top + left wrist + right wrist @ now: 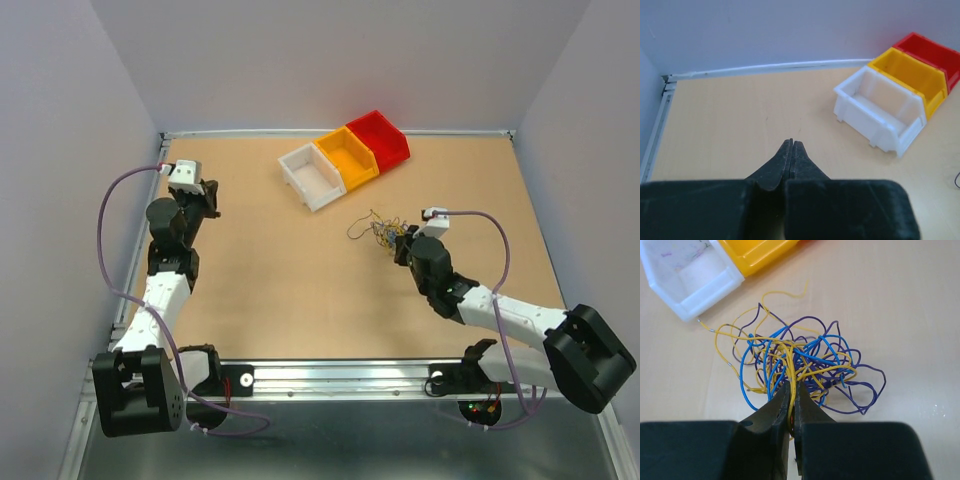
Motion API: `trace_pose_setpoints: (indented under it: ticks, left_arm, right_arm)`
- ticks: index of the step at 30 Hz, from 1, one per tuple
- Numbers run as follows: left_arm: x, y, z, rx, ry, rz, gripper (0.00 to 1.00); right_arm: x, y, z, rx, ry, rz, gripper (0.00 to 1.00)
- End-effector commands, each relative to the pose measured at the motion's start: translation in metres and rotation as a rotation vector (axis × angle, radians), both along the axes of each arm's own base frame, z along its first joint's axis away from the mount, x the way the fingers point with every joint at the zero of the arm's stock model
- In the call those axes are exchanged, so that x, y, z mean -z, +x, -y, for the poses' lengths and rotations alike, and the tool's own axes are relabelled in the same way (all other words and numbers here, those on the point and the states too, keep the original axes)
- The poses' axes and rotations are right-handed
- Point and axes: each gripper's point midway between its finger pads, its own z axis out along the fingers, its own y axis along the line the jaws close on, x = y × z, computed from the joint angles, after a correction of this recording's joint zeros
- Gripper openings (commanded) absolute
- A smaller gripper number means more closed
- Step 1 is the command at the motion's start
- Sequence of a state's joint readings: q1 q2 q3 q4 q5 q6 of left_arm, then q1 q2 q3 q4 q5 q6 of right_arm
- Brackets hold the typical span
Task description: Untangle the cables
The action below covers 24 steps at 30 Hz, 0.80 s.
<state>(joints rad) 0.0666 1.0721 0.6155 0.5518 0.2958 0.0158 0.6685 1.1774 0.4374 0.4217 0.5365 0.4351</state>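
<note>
Tan board table [280, 300], walled on three sides by pale panels, seen from the top camera. Three bins sit in a touching diagonal row toward the far edge: white bin [312, 178], yellow bin [347, 160], red bin [380, 138]. The cables [380, 232] lie in one small knot on the board, right of centre and just in front of the bins, apart from them. The right gripper [400, 240] is at the knot's near side. The left gripper [208, 195] is held over the far left part of the table, well apart from the knot; its jaw state cannot be told from this view.

Left wrist view: the left gripper [791, 145] has its two fingers pressed together with nothing between them, above bare board. The white bin [880, 107], yellow bin [910, 75] and red bin [935, 52] stand to its right. A thin dark wire end shows at the right edge.

Right wrist view: the right gripper [791, 390] is closed at the near edge of the cables [800, 360], with yellow strands pinched between its tips. The knot is a loose curly mass of yellow, blue and dark purple wires, resting on the board. One yellow end reaches close to the white bin [690, 280]; whether it touches cannot be told. The yellow bin [755, 252] adjoins the white one.
</note>
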Motion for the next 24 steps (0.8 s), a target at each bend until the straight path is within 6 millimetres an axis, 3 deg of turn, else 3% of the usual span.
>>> trace_pose_setpoints:
  ticks: [1, 3, 4, 5, 6, 9, 12, 13, 16, 21, 24]
  left_arm:
    - [-0.022, -0.002, 0.013, 0.065, -0.012, 0.101, 0.00]
    - [-0.011, -0.021, 0.067, 0.408, 0.036, 0.089, 0.00]
    - [-0.007, -0.018, 0.066, 0.411, 0.046, 0.079, 0.02]
    - [-0.001, -0.031, 0.092, 0.565, 0.090, 0.078, 0.11]
    - [0.007, -0.033, 0.101, 0.612, 0.099, 0.036, 0.37]
    - [0.018, -0.046, 0.129, 0.725, 0.170, 0.041, 0.71]
    - [0.021, -0.066, 0.152, 0.830, 0.217, 0.081, 0.87]
    - [0.022, -0.070, 0.157, 0.847, 0.228, 0.091, 0.90]
    - [0.024, -0.090, 0.177, 0.945, 0.262, 0.130, 0.95]
    - [0.039, -0.121, 0.206, 1.107, 0.316, 0.133, 0.96]
    - [0.047, -0.129, 0.213, 1.154, 0.366, 0.147, 0.97]
  right_arm:
    - [-0.006, -0.003, 0.012, 0.051, 0.010, 0.026, 0.06]
    - [-0.012, -0.009, -0.023, -0.162, 0.028, 0.036, 0.06]
    - [-0.014, -0.012, -0.035, -0.235, 0.031, 0.040, 0.06]
    - [-0.014, -0.015, -0.046, -0.298, 0.036, 0.040, 0.06]
    - [-0.024, -0.016, -0.058, -0.358, 0.043, 0.056, 0.08]
    - [-0.025, -0.026, -0.091, -0.545, 0.059, 0.041, 0.08]
    - [-0.037, -0.036, -0.118, -0.692, 0.087, 0.059, 0.10]
    - [-0.035, -0.035, -0.118, -0.693, 0.082, 0.057, 0.11]
    - [-0.037, -0.050, -0.145, -0.823, 0.074, 0.051, 0.14]
    - [-0.040, -0.046, -0.167, -0.843, 0.071, 0.044, 0.15]
    - [-0.046, -0.041, -0.175, -0.846, 0.080, 0.048, 0.15]
